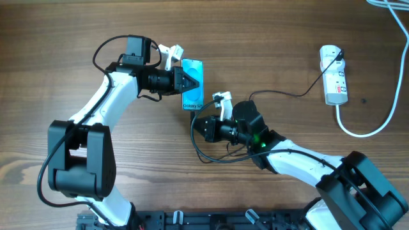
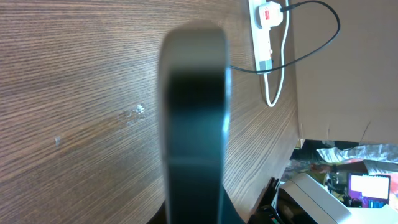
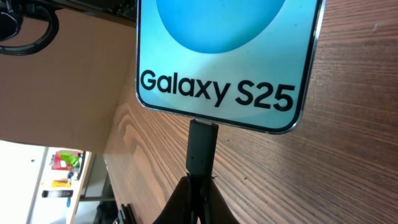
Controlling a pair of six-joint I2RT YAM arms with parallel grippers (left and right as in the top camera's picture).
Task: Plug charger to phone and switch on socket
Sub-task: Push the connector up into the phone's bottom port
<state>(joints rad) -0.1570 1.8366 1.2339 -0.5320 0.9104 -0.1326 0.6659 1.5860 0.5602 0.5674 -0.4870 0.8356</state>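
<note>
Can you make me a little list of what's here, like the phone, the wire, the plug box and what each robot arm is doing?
phone: rectangular teal-screened smartphone, reads Galaxy S25
left tool: shut on the phone
charger: thin black cable; its plug tip meets the phone's bottom edge, fully in or not unclear
right tool: shut on the plug tip
socket: white oblong power strip, white plug in it, switch state unclear
other: thick white cord, brown wooden table
</note>
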